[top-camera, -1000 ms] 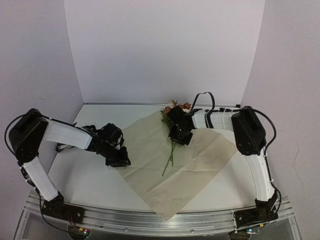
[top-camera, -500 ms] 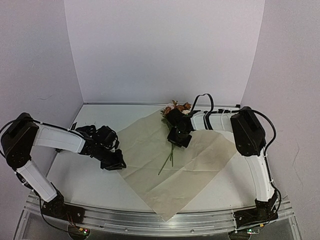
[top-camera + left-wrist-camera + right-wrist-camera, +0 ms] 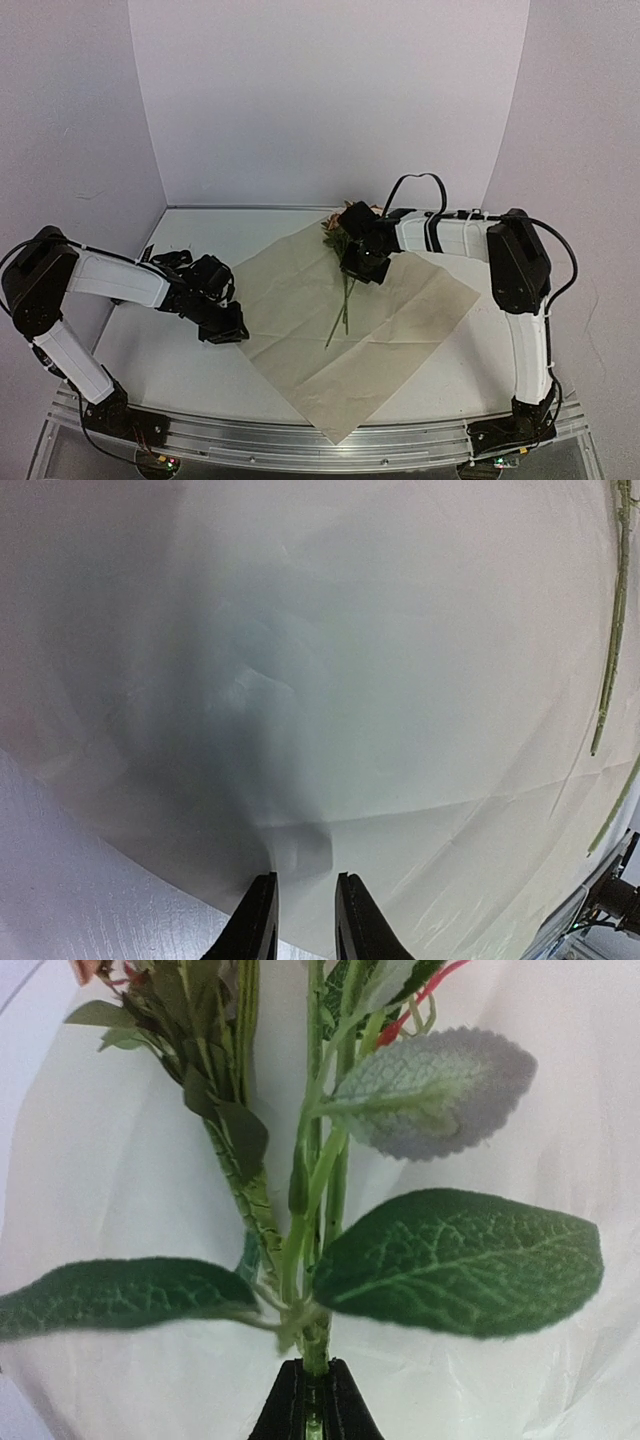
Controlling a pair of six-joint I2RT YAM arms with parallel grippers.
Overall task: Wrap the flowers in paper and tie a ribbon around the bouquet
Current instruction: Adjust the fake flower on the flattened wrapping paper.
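The right gripper point(image 3: 362, 268) is clenched on the flowers point(image 3: 344, 298). In the right wrist view its fingertips point(image 3: 310, 1400) press together on the bundle of green stems point(image 3: 318, 1260), and the leaves spread to both sides just beyond the fingertips. From above, the blooms point(image 3: 340, 220) stick out on the far side of this gripper and the thin stem ends trail out on its near side, lying over the paper point(image 3: 390, 330). The paper lies flat under this gripper on the table point(image 3: 170, 365).

The left gripper point(image 3: 226, 328) is low at the left corner of the paper, well apart from the flowers. In the left wrist view its two fingers point(image 3: 262, 920) stand with only a narrow gap between them, right at the edge of the paper point(image 3: 400, 680), with bare table point(image 3: 80, 890) to one side. Whether they pinch the sheet, I cannot tell. Far ahead of this gripper, the stem ends point(image 3: 610, 630) lie on the paper.
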